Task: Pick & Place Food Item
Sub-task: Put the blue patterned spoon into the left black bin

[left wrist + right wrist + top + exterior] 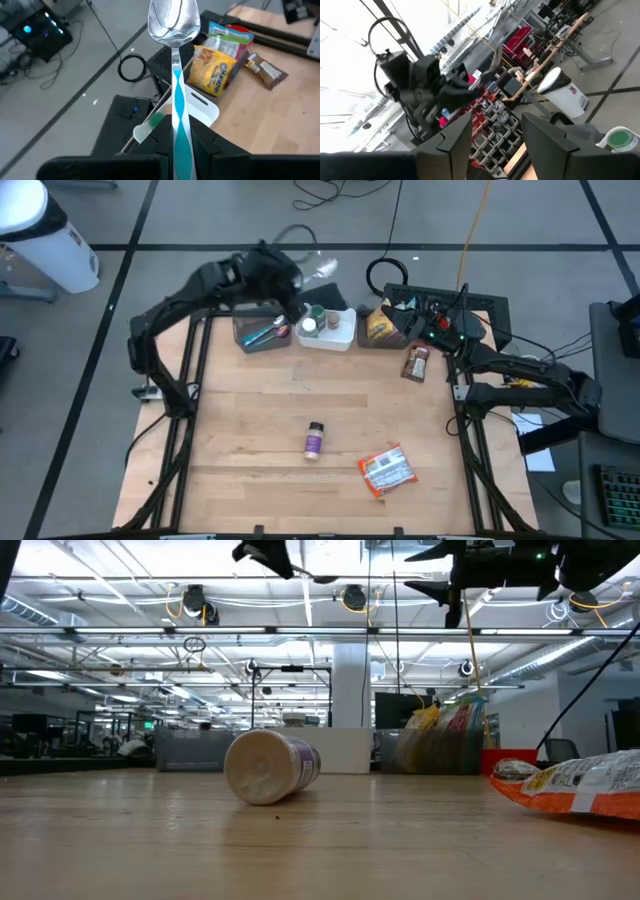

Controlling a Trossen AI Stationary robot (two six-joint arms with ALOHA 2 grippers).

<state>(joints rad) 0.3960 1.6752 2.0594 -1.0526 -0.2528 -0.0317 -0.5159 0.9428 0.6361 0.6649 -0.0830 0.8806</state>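
Left wrist view, left pincer (176,145) gripping spoon (175,30), right pincer (492,135) parted, empty, labels unreadable.

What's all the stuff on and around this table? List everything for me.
Spoon: one, shiny bowl, teal-and-white handle, held up by the left gripper.
Small bottle: one, purple label, black cap, lying on its side mid-table.
Snack packet: one, orange and white, flat on the near right of the table.
Brown packet: one, by the far right bins.
Bins: three in a row at the far edge, grey, white, dark.
Left gripper: shut on the spoon, above the bins.
Right gripper: empty, raised at the far right.
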